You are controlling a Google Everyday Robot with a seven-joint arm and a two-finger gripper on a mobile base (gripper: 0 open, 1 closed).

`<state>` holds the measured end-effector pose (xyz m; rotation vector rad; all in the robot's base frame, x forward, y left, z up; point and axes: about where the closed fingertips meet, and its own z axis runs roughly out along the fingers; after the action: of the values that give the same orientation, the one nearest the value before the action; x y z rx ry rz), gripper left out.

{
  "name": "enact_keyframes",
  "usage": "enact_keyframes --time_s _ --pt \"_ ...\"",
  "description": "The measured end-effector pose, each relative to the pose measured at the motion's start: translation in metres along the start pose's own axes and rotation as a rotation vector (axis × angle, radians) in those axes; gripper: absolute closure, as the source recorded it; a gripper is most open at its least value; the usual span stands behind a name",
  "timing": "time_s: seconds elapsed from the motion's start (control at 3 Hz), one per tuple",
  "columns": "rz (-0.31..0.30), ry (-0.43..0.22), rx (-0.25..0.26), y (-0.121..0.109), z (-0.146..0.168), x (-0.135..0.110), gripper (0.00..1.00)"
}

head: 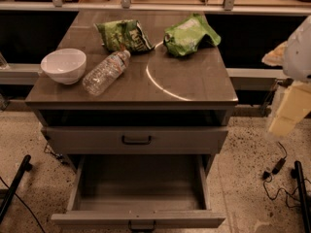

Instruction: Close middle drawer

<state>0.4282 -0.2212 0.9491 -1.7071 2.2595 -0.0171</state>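
Note:
The middle drawer (138,188) is pulled far out at the bottom of the view. Its deep box is bare, and its flat front with a small dark bar handle (142,224) lies at the lower edge. Above it is another drawer front (87,140) with a like handle, nearly flush with the cabinet. My gripper (287,111) is at the far right, beside the cabinet and above the floor. It is higher than the cabinet top, well away from both handles and touching nothing.
On the cabinet top (194,81) are a white bowl (63,65), a clear plastic bottle (104,73) lying on its side and two green snack bags (122,34) (190,34). Cables (277,166) and dark bars lie on the speckled floor on both sides.

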Motion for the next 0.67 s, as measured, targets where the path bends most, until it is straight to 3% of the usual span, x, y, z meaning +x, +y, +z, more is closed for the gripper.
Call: enact_keyframes --time_s 0.33,0.67 --pt "0.025 -0.052 -0.053 0.029 0.032 0.009 0.0" --pt "0.066 -0.114 -0.148 0.072 0.094 0.015 0.0"
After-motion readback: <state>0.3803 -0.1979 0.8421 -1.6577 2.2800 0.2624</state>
